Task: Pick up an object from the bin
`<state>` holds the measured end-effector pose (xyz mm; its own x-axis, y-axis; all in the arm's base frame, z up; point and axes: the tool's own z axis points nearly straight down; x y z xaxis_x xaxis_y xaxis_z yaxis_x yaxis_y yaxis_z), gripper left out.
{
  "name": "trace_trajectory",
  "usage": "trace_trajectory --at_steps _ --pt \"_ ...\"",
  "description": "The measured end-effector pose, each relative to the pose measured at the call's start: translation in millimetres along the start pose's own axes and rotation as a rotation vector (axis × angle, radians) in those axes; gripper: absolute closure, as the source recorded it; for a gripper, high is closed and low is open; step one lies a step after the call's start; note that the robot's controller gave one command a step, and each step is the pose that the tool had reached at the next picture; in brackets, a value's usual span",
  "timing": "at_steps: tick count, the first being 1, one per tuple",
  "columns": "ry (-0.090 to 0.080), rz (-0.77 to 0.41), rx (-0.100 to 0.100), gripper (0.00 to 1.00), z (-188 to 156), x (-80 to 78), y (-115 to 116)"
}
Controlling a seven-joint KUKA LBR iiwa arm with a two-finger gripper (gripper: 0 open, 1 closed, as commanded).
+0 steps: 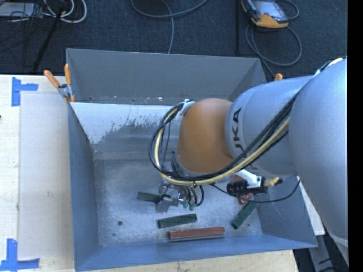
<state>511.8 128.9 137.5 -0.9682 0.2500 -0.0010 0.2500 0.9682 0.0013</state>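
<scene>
Grey metal walls slope down to the floor of the bin [91, 169], where a few slim things lie scattered toward the near side. The arm [283, 123] comes in from the right, its wrist under an orange cover [204, 135] looped with black and yellow cables [160, 146]. The gripper [170, 199] sits low over the floor, a little left of the middle. At its left lies a dark green stick [147, 196], nearly level across the view, with its right end meeting the gripper's tip. Whether the stick is caught there or only touched cannot be told. Whether the claw is spread or pressed together cannot be told either, since the wrist and cables crowd over it. Just nearer the front wall than the gripper lies a dark green bar [177, 222], slightly tilted. Close beside that, nearer the wall again, lies a longer brown bar [195, 233] with a reddish tone. The two bars lie almost parallel, with a thin strip of floor between them. To the right, below the arm, a green rod [244, 215] lies slanted, well apart from the gripper. A small dark speck [120, 224] marks the floor to the left of the bars.
</scene>
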Motion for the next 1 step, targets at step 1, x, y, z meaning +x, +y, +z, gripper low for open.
trace_trajectory --at_steps 1 --pt "0.0 -0.001 0.0 1.0 -26.6 -0.8 0.2"
